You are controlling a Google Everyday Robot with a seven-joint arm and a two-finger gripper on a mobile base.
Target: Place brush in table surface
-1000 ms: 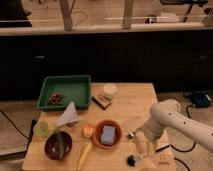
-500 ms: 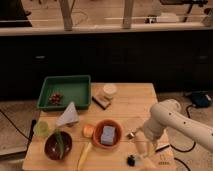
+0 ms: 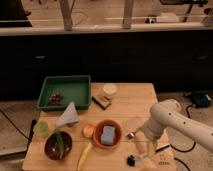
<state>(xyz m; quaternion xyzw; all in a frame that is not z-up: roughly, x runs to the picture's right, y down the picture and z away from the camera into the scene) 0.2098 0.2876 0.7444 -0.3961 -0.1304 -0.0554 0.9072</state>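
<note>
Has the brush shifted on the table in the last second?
No. The brush lies in the same spot on the table surface, right of the red bowl, as before. The gripper hovers over it at the front edge.

A smooth, rounded white arm casing [image 3: 176,120] is seen right of the terracotta bowl [image 3: 107,133], tapering into a thick cylindrical wrist. A small pale gripper [image 3: 141,151] is fitted beneath, near the table's front edge.

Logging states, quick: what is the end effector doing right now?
End effector: low over the table surface at its near right edge, by the brush; open.
</note>
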